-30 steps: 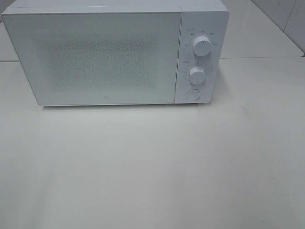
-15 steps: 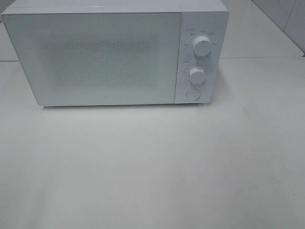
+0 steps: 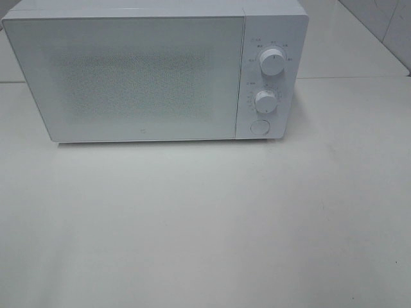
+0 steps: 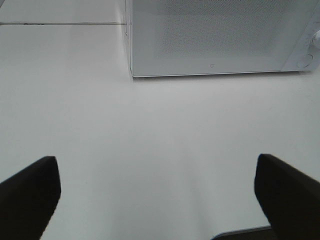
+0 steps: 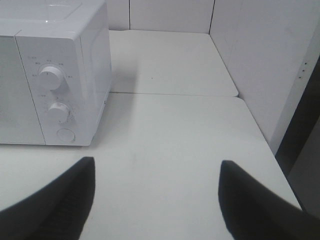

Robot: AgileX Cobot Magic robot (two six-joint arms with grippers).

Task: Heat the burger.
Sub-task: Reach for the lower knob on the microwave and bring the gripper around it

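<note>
The burger is out of view in every frame. A white microwave (image 3: pixel 148 70) stands at the back of the table with its door (image 3: pixel 128 77) shut; it also shows as the microwave (image 4: pixel 220 37) in the left wrist view and the microwave (image 5: pixel 50 75) in the right wrist view. Two white knobs (image 3: pixel 273 62) and a round button (image 3: pixel 259 127) sit on its right panel. My left gripper (image 4: pixel 157 195) hangs open over bare table in front of the microwave, with nothing between its dark fingers (image 4: pixel 30 192). My right gripper (image 5: pixel 155 200) is open too, empty, near the control panel's side.
The white table top (image 3: pixel 205 218) spreads wide in front of the microwave. A white wall (image 5: pixel 270 65) rises along the table's right edge, and a seam (image 5: pixel 170 94) crosses the surface behind the microwave's right side.
</note>
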